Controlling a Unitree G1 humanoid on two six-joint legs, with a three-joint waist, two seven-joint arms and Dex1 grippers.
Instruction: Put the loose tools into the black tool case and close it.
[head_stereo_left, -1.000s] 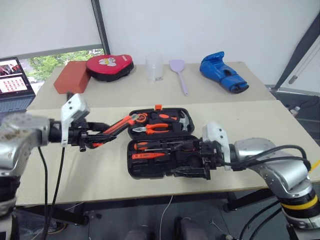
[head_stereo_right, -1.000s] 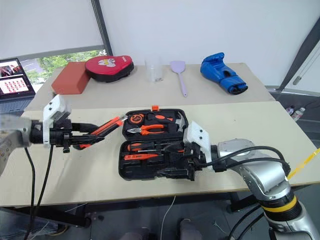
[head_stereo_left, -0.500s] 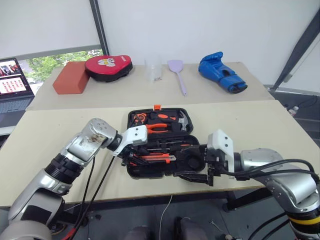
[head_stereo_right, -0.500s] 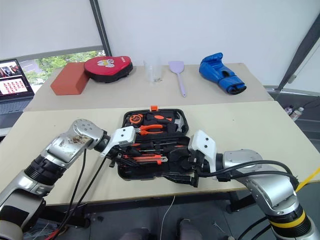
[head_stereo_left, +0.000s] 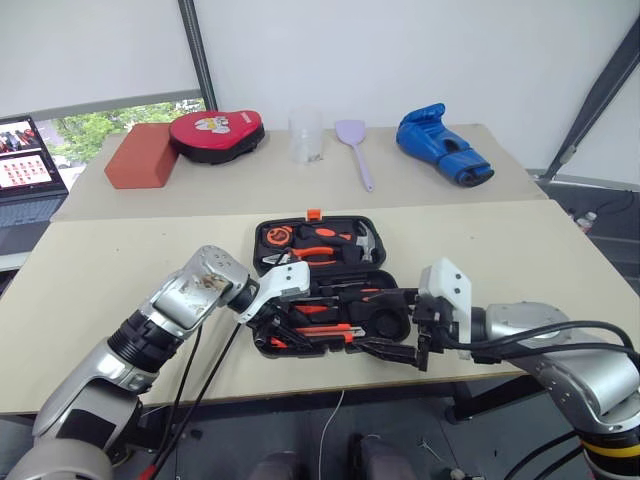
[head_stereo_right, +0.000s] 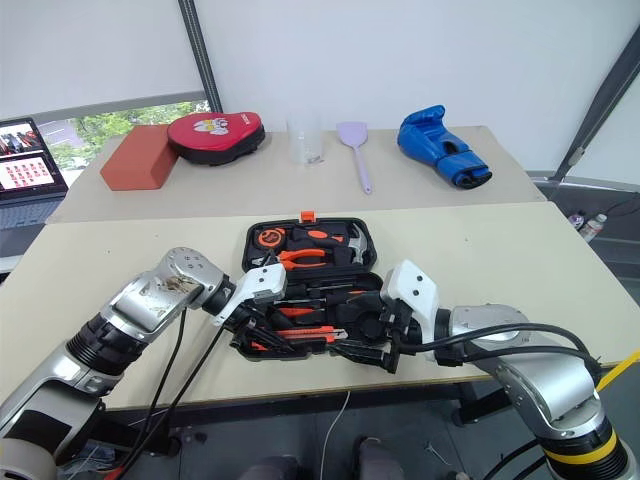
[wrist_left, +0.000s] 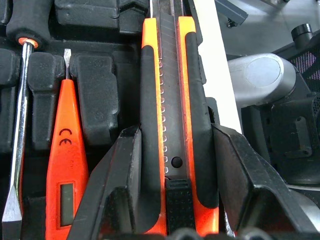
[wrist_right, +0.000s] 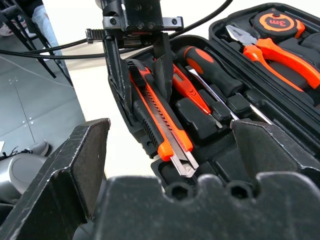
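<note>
The black tool case (head_stereo_left: 384, 252) lies open on the near table, lid flat at the back. My left gripper (head_stereo_left: 280, 316) reaches into the front left of its lower half, shut on the black-orange utility knife (wrist_left: 170, 100), which lies along the case's front edge. Beside the knife, the slim orange tester pen (wrist_left: 67, 150) and a screwdriver (wrist_left: 22, 100) rest in their recesses. My right gripper (head_stereo_left: 392, 324) stands open at the case's front right corner, nothing between its fingers. The lid half holds the orange pliers (wrist_right: 280, 55) and tape measure (wrist_right: 272, 20).
On the far table sit a red oval pad (head_stereo_left: 218, 132), a red-brown block (head_stereo_left: 140, 167), a clear cup (head_stereo_left: 305, 135), a purple spatula (head_stereo_left: 358, 150) and a blue boxing glove (head_stereo_left: 445, 143). A laptop (head_stereo_left: 25, 165) stands at the far left.
My left gripper has swung right and down from beside the case, carrying the utility knife into the case's front half. The right gripper has stayed at the front right corner.
</note>
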